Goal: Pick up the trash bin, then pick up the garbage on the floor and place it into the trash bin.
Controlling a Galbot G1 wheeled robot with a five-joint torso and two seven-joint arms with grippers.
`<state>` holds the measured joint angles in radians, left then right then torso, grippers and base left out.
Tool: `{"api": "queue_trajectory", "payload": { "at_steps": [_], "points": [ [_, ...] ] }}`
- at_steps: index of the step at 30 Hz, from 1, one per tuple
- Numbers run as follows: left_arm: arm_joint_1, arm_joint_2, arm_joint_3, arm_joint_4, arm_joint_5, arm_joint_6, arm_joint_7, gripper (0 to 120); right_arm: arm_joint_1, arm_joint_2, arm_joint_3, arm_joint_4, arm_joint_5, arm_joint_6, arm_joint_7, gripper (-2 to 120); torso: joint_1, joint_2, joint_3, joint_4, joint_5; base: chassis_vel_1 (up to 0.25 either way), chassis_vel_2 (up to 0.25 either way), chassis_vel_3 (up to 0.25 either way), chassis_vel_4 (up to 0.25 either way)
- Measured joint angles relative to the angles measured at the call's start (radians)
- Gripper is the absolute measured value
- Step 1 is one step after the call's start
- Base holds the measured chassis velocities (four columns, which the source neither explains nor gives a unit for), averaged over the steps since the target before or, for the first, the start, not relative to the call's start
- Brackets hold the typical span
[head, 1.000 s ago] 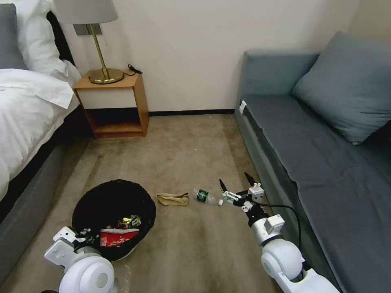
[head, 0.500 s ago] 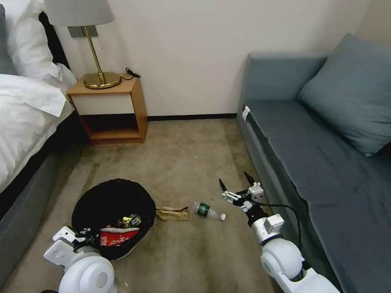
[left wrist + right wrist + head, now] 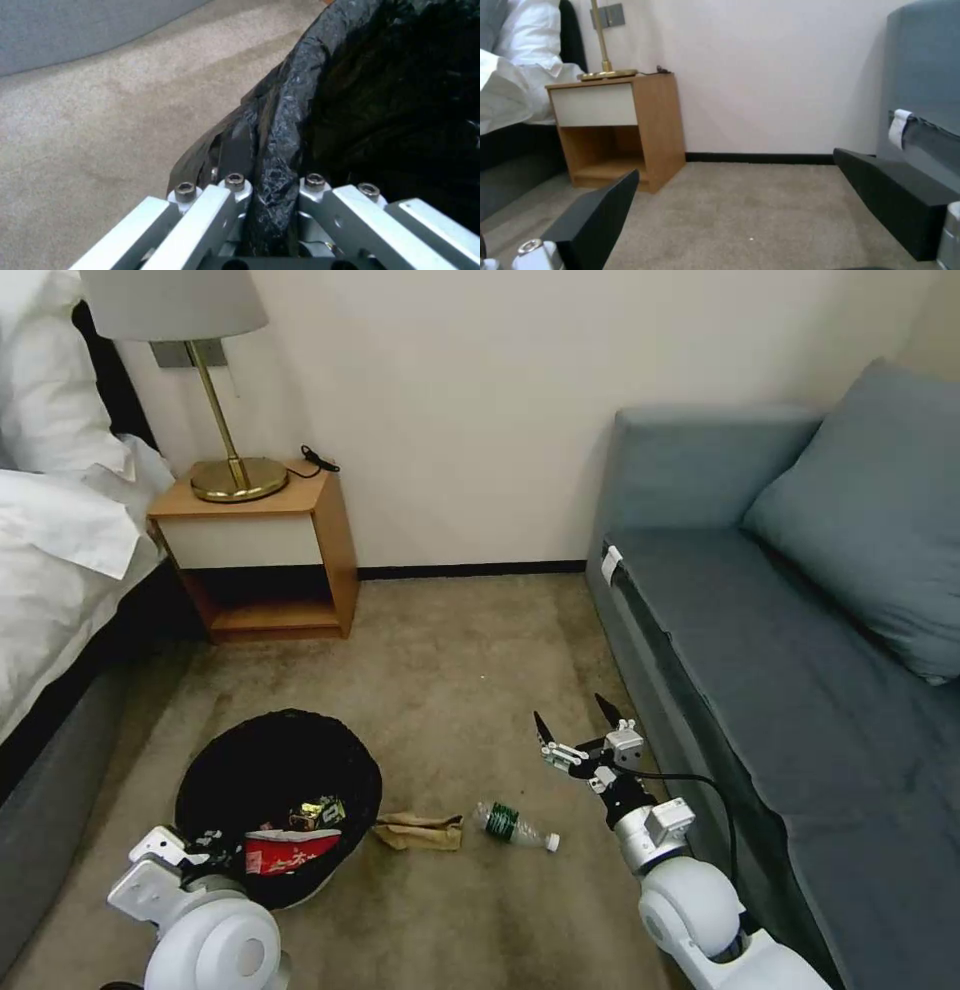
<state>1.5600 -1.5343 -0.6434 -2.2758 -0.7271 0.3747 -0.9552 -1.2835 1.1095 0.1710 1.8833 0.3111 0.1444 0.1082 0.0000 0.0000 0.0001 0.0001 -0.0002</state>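
The trash bin, lined with a wrinkly black bag, hangs at my lower left. My left gripper is shut on its rim. Inside lie a red-and-white packet and a yellow-brown wrapper. On the carpet beside the bin lies the tan paper bag. Right of it is a small clear bottle with a green label. My right gripper hovers open above the floor just beyond the bottle, nothing between its black fingers.
A wooden nightstand with a brass lamp stands against the far wall. The bed runs along the left and the grey-blue sofa along the right. Open carpet lies between them.
The whole view has shifted, so the camera moved. The bottle and paper bag now sit lower in the picture, nearer than the right gripper's tips. The bin stays in the left gripper.
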Motion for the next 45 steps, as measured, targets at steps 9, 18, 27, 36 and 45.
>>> {"api": "queue_trajectory", "payload": {
  "at_steps": [9,18,27,36,45],
  "points": [
    [-0.004,0.0,0.001,0.005,0.0,0.0,0.0,0,0.022,-0.006,-0.013,-0.018,0.002,-0.016,-0.031,100,0.0,0.0,0.0,-0.0003,0.0002,0.0,0.0,0.0,0.0],
    [-0.001,-0.003,0.004,0.003,0.0,0.001,0.0,0,0.171,-0.071,-0.057,-0.041,0.071,-0.412,-0.375,100,0.0,0.0,0.0,-0.0001,0.0002,0.0,0.0,0.0,0.0],
    [0.006,-0.003,-0.01,-0.011,0.0,0.002,0.0,0,0.364,-0.109,-0.229,-0.257,0.02,-0.596,-0.612,100,0.0,0.0,0.0,0.0,0.0002,0.0,0.0,0.0,0.0],
    [0.008,-0.006,-0.016,-0.012,0.0,0.002,0.0,0,0.477,-0.049,-0.366,-0.518,-0.037,-0.534,-0.679,100,0.0,0.0,0.0,-0.0001,0.0002,0.0,0.0,0.0,0.0],
    [0.01,-0.006,-0.02,-0.014,-0.001,0.002,0.0,0,0.527,0.039,-0.39,-0.704,-0.114,-0.457,-0.701,100,0.0,0.0,0.0,-0.0002,0.0,0.0,0.0,0.0,0.0]
  ]
}}
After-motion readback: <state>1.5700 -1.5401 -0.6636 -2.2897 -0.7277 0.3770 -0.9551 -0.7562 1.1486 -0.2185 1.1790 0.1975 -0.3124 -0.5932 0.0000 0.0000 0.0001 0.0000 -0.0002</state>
